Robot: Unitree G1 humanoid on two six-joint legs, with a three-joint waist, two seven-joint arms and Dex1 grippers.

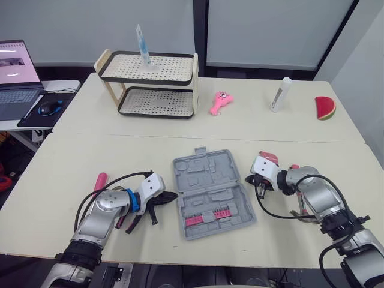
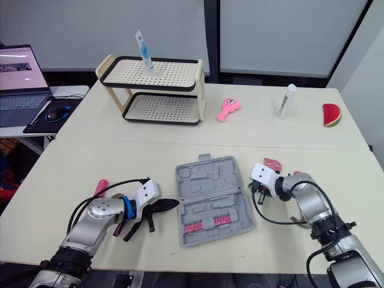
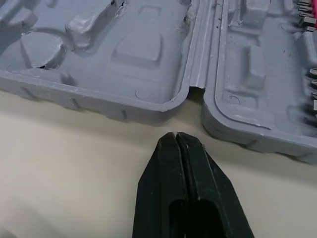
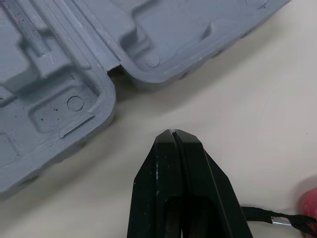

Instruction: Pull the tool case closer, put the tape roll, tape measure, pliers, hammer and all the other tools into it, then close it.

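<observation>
The left claw (image 1: 171,196) was squeezed shut, with nothing in it, and its tip lay low on the counter (image 1: 72,156) just beside the left side of the case (image 1: 207,192). It pointed at the spot where the two halves join. The right claw (image 4: 173,134) was shut and empty too, and it pointed at the same join from the other side. The case lay open and flat in the middle of the counter, between the two claws. Red bits (image 1: 207,217) sat in a row in the half nearer the robot. A pink handle (image 1: 100,180) lay by the left arm, and a red thing (image 1: 269,158) lay by the right claw, but I could not tell what tools they were. The step in hand looked like pulling the case closer. To do it well, both claws should catch the case at its two sides and pull together at the same speed, so it slides straight and does not spin. They should stay low and go slowly, so the case stays flat and open and the bits do not shake out. It would be good to stop before the case gets too near the counter's edge.
</observation>
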